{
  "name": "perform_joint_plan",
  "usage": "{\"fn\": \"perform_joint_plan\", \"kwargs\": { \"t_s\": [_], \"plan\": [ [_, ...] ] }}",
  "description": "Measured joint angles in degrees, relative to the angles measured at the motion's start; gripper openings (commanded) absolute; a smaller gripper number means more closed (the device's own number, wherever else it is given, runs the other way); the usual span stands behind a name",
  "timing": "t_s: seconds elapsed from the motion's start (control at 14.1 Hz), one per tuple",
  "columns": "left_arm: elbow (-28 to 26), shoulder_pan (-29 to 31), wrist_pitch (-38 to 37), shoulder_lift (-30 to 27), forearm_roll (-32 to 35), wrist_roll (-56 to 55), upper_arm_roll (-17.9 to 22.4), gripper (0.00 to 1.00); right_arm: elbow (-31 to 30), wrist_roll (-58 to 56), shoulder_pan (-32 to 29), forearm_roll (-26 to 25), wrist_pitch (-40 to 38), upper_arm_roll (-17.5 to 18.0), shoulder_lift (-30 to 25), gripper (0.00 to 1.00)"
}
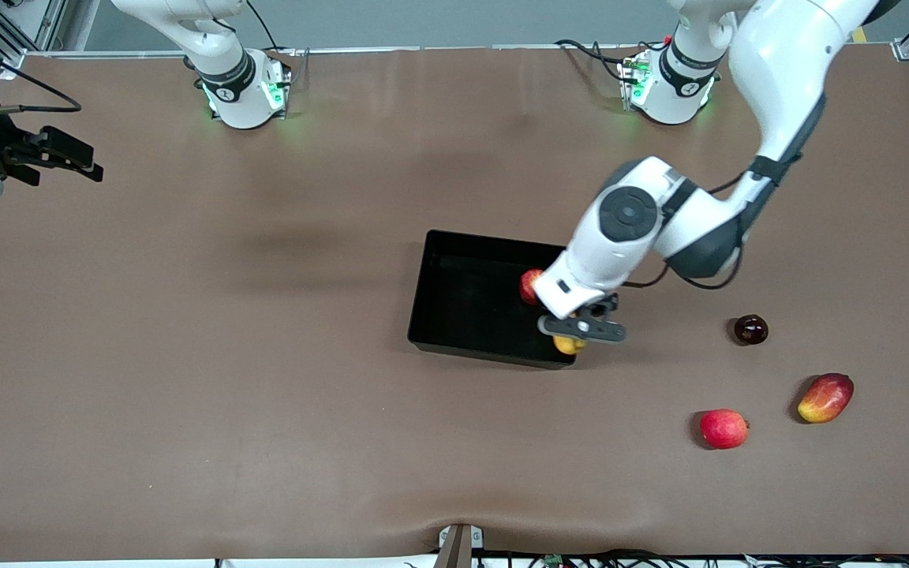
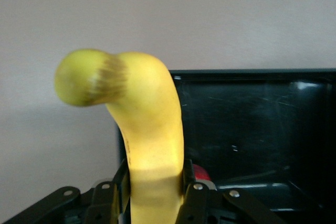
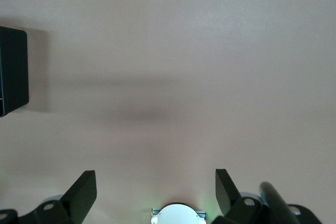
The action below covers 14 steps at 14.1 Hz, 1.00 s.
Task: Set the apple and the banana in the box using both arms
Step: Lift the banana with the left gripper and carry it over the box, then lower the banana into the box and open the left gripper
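The black box (image 1: 462, 296) lies mid-table. The apple (image 1: 531, 285), red with yellow streaks, lies inside it by the wall toward the left arm's end; a red sliver of it shows in the left wrist view (image 2: 200, 172). My left gripper (image 1: 581, 327) is shut on the banana (image 1: 569, 344) and holds it over the box's corner at that end. In the left wrist view the banana (image 2: 149, 129) stands up between the fingers of the left gripper (image 2: 155, 195), with the box (image 2: 252, 124) beneath. My right gripper (image 1: 56, 158) waits open and empty over the right arm's end of the table; it also shows in its own wrist view (image 3: 156, 192).
Three other fruits lie toward the left arm's end, outside the box: a dark red one (image 1: 750, 329), an oval red-and-yellow one (image 1: 825, 397) and a pinkish-red round one (image 1: 723, 428). The right wrist view shows a box corner (image 3: 13, 69) and the arm's base (image 3: 177, 214).
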Motion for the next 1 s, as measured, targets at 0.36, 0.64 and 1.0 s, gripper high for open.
{"fn": "perform_joint_plan", "kwargs": {
  "t_s": [0.36, 0.64, 1.0],
  "plan": [
    [5.21, -8.67, 0.0, 3.71, 0.0, -3.06, 2.91, 0.0, 0.0, 0.0, -0.01, 0.0, -0.05, -0.06, 0.0, 1.0],
    [10.24, -20.82, 0.04, 7.37, 0.0, -5.7, 13.44, 0.0, -0.01, 0.0, -0.01, 0.0, -0.08, -0.09, 0.0, 1.0],
    [15.24, -27.68, 1.22, 12.87, 0.0, -8.66, 17.1, 0.0, -0.01, 0.0, -0.01, 0.0, -0.1, -0.09, 0.0, 1.0]
  ]
}}
